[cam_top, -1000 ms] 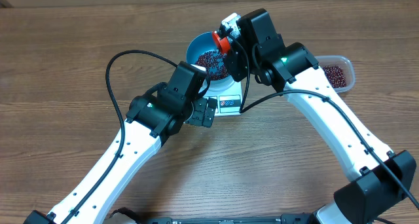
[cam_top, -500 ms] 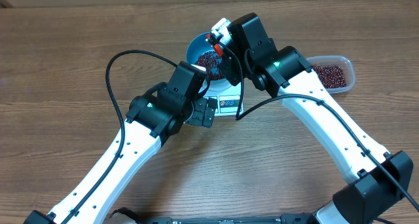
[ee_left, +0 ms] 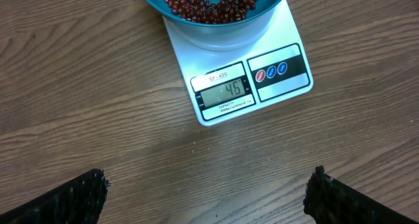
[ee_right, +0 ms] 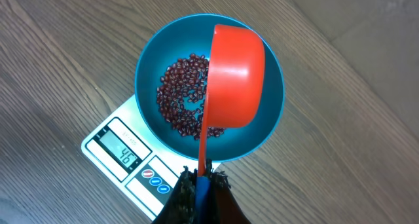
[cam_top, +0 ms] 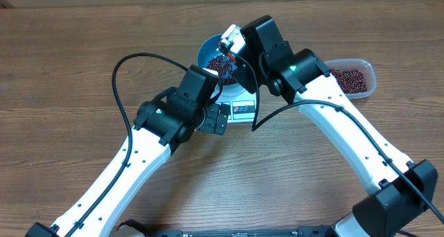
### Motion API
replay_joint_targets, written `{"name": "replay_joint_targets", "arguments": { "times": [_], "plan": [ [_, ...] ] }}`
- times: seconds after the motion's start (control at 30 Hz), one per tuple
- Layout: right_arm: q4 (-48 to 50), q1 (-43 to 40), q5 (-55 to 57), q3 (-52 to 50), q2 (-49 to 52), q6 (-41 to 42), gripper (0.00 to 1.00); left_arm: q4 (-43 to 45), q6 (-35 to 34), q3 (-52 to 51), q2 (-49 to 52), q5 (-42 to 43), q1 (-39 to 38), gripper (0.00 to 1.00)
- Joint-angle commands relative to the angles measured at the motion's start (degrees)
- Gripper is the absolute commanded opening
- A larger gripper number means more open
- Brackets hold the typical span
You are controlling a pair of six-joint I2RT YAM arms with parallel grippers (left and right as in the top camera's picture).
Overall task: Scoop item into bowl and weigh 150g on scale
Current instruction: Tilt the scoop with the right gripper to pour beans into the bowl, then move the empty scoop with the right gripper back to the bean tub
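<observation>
The blue bowl (ee_right: 272, 116) stands on the white scale (ee_right: 108, 152), whose display reads 46. A loose heap of dark red beans (ee_right: 178, 107) covers the bowl's bottom. My right gripper (ee_right: 204, 179) is shut on the blue-tipped handle of a red scoop (ee_right: 236, 76), which is rolled on its side above the bowl's right half, and I cannot see inside it. My left gripper (ee_left: 209, 199) hangs open over bare wood just in front of the scale (ee_left: 252, 86), nothing between its fingers (ee_left: 78, 198). From overhead, the right arm hides part of the bowl (cam_top: 204, 53).
A clear plastic tub (cam_top: 368, 77) holding more beans (cam_top: 349, 78) sits to the right of the scale, behind the right arm. A black cable loops above the left arm (cam_top: 125, 154). Wooden tabletop lies all round.
My right gripper has turned a little over the bowl, and the scoop with it. The left arm has not moved.
</observation>
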Motion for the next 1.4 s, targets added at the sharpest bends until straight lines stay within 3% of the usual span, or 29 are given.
{"name": "replay_joint_targets", "arguments": {
  "times": [0.0, 0.2, 0.4, 0.63, 0.73, 0.9, 1.0, 1.17, 1.37],
  "plan": [
    [0.6, 0.3, 0.4, 1.8, -1.3, -2.1, 0.04, 0.1, 0.9, -0.4, -0.4, 0.1, 0.0, 1.00],
    [0.8, 0.3, 0.4, 1.8, -1.3, -1.0, 0.04, 0.1, 0.9, -0.4, -0.4, 0.1, 0.0, 0.99],
    [2.3, -3.6, -0.6, 1.9, -1.3, 14.8, 0.04, 0.1, 0.9, -0.4, -0.4, 0.1, 0.0, 1.00],
    [1.2, -15.6, -26.8, 1.9, -4.7, 18.4, 0.04, 0.1, 0.9, -0.4, -0.4, 0.1, 0.0, 1.00],
    [0.2, -22.0, -31.1, 1.9, -7.1, 20.5, 0.04, 0.1, 0.9, -0.4, -0.4, 0.1, 0.0, 1.00],
    [-4.3, -31.8, -26.0, 1.9, -9.4, 20.6, 0.04, 0.1, 0.9, -0.4, -0.4, 0.1, 0.0, 1.00],
    [-10.1, -38.1, -9.5, 1.6, -9.2, 22.9, 0.04, 0.1, 0.9, -0.4, -0.4, 0.1, 0.0, 1.00],
    [-11.4, -39.8, 3.7, -1.2, -9.2, 22.8, 0.04, 0.1, 0.9, -0.4, -0.4, 0.1, 0.0, 1.00],
    [-10.0, -39.3, 8.3, -6.6, -7.0, 20.2, 0.04, 0.1, 0.9, -0.4, -0.4, 0.1, 0.0, 1.00]
  ]
}}
